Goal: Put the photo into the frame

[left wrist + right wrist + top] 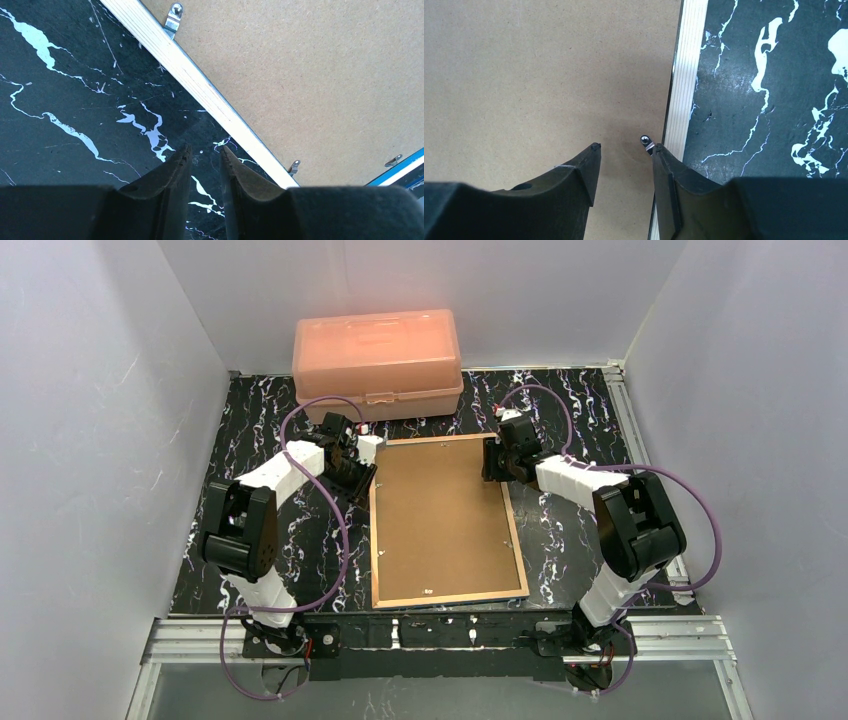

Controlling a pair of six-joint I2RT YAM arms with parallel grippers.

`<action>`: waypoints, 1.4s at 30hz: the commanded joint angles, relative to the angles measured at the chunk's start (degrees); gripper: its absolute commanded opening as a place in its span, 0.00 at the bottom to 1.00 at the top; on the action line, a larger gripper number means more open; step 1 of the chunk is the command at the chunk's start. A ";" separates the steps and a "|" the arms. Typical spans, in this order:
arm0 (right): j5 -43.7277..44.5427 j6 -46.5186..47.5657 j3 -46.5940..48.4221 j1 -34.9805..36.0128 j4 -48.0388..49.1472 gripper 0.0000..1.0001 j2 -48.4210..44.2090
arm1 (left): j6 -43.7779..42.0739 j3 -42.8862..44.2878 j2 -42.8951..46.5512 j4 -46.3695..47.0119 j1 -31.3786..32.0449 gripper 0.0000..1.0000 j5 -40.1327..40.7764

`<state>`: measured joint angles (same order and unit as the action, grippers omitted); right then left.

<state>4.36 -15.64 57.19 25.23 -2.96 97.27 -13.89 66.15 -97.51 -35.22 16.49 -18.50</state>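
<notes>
frame (pixel 450 598): lies flat, face down, in the middle of the table (pixel 270 420), long sides running near to far; the pale wood back edge is up, so the back can be reached from above.
board (pixel 445 515): brown, sits inside the frame's back and covers the whole opening.
photo: not visible in any view; whether it lies under the board cannot be told.
left gripper (pixel 205 150): hangs low over bare table just left of the frame's left rim, off the wood; fingers a narrow slit apart with nothing between them, likely kept slim to get at small hardware.
left clips (pixel 173 17): small metal tabs along the left rim, lying over the board edge, apart from the fingers.
right gripper (pixel 624 146): over the board at the far-right rim, fingers spread and empty, straddling the spot beside the wood edge.
clip (pixel 645 141): tiny metal tab at the right rim, just off the right fingertip; contact is too close to call.
likely step: working the clips that lock the board, one arm per side, so neither has to reach across.
risk: the tab is small and flat, and a finger could slide off it or nudge the frame.
box (pixel 377 350): peach, lid closed, at the far edge, touching nothing.
</notes>
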 commanded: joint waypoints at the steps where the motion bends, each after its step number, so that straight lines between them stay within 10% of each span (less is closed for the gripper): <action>1: -0.14 0.04 -1.47 -0.05 1.10 0.49 -0.40 | -0.43 -0.50 3.42 -1.78 -0.06 0.26 -0.85; 42: 2.73 1.10 -1.02 -0.06 4.47 0.50 -2.26 | -0.29 -2.47 4.07 -1.28 -0.06 0.27 -1.01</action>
<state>5.21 -15.00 55.42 25.19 -1.52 96.97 -13.91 64.23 -96.53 -35.20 16.51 -18.52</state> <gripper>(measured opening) 0.494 0.263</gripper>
